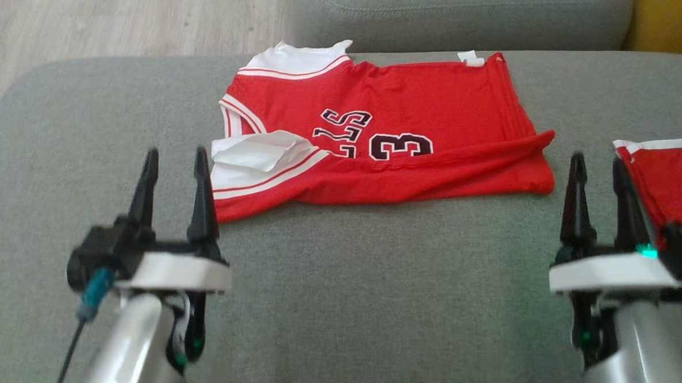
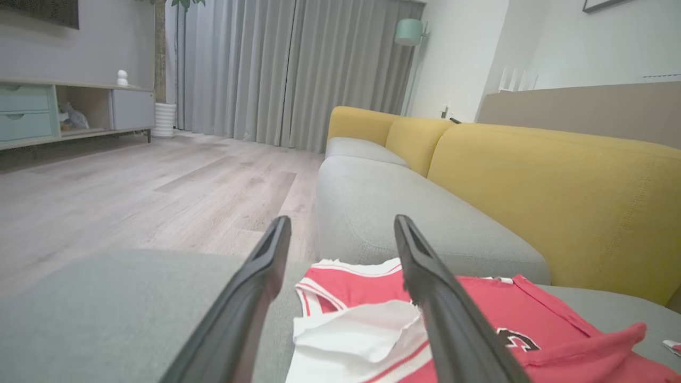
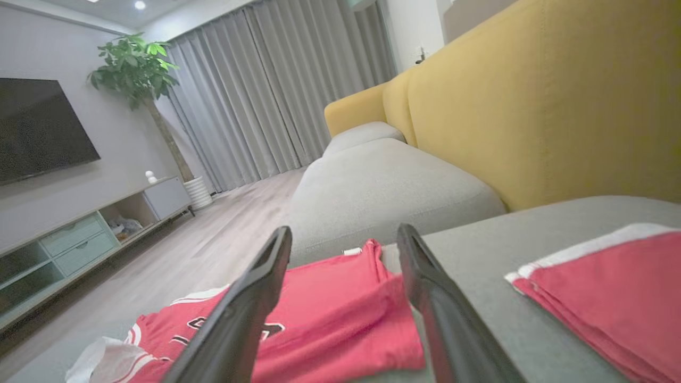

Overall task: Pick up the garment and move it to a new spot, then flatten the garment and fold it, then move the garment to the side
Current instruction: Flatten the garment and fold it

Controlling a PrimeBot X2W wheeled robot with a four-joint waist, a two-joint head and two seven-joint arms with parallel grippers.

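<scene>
The garment (image 1: 413,125) is a red jersey with white trim and black numbers, lying spread across the grey sofa seat (image 1: 337,283), its near long edge folded over itself. In the left wrist view the garment (image 2: 362,319) lies just beyond the fingers, and in the right wrist view the garment (image 3: 330,314) lies between and ahead of them. My left gripper (image 1: 175,155) stands open just off the garment's white-trimmed near left corner, nothing between its fingers. Off the garment's near right corner, my right gripper (image 1: 598,162) is open and holds nothing.
A second red cloth with a white edge (image 1: 670,171) lies folded at the right, close beside the right gripper's fingers. A yellow backrest (image 3: 532,101) runs along the sofa's far side. Wooden floor (image 1: 95,14) lies beyond the seat's left edge.
</scene>
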